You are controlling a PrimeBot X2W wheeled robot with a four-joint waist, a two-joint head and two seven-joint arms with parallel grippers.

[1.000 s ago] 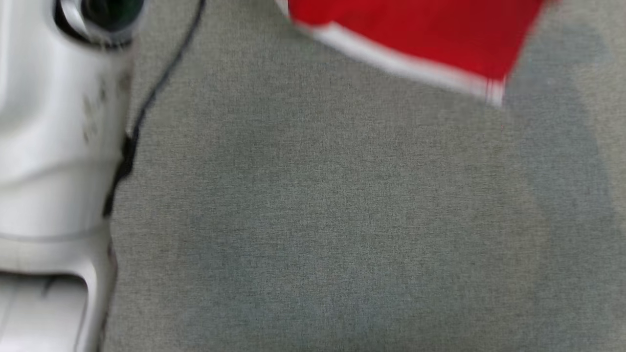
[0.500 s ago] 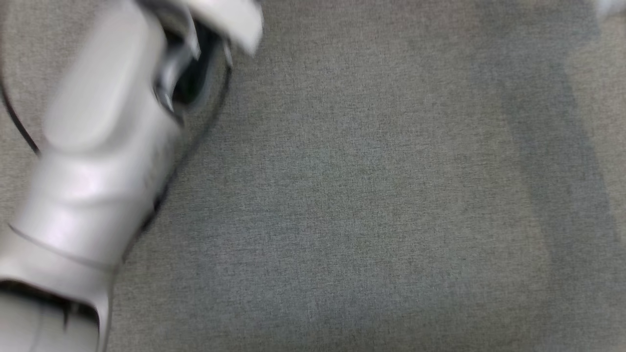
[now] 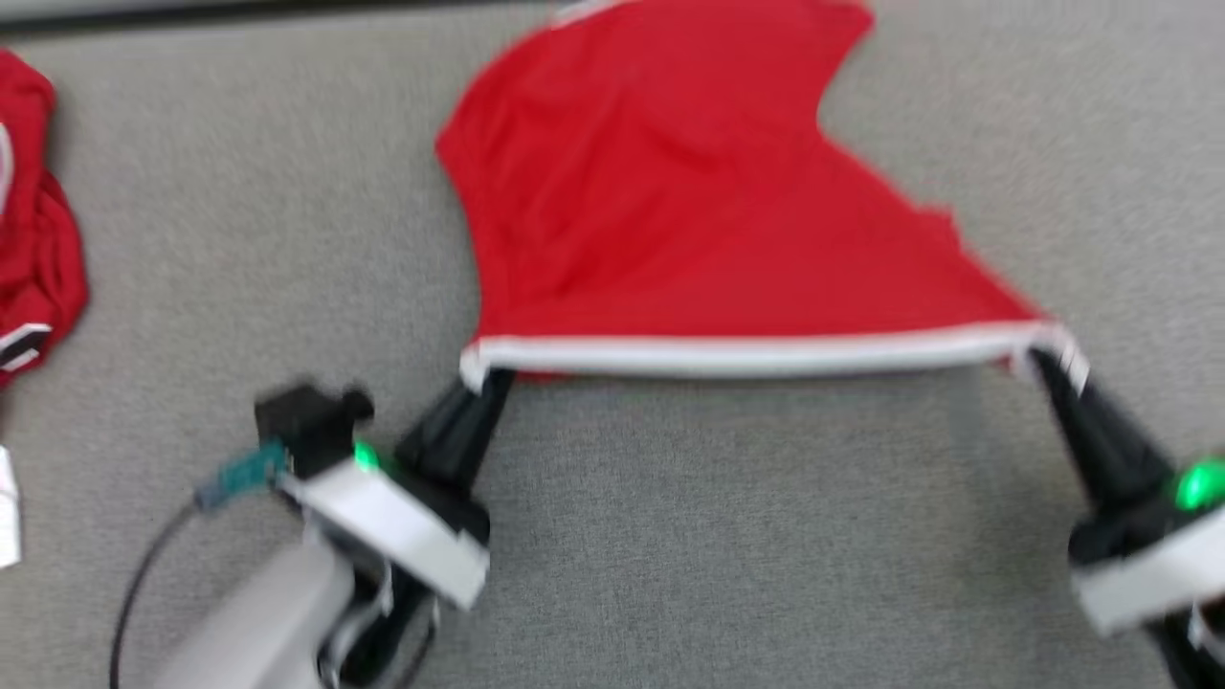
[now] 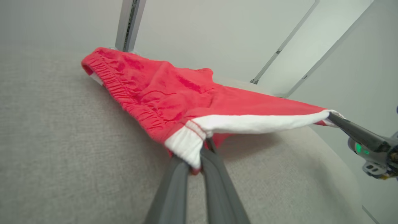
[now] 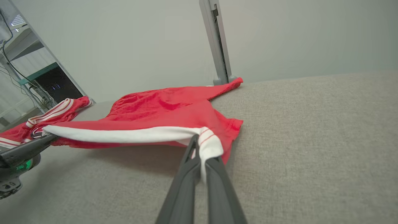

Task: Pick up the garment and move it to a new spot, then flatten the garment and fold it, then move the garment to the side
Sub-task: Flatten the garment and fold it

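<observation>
1. garment (image 3: 670, 191) is showing red, with a white hem band carrying thin red lines.
2. tabletop (image 3: 718, 536) under the garment is reading flecked grey.
3. heap (image 3: 38, 249) left of the garment is showing red, white-striped.

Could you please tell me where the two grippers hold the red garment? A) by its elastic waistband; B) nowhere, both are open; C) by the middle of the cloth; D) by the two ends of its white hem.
D: the left gripper and the right gripper each pinch one end of the white hem of the red garment, jaws shut.
</observation>
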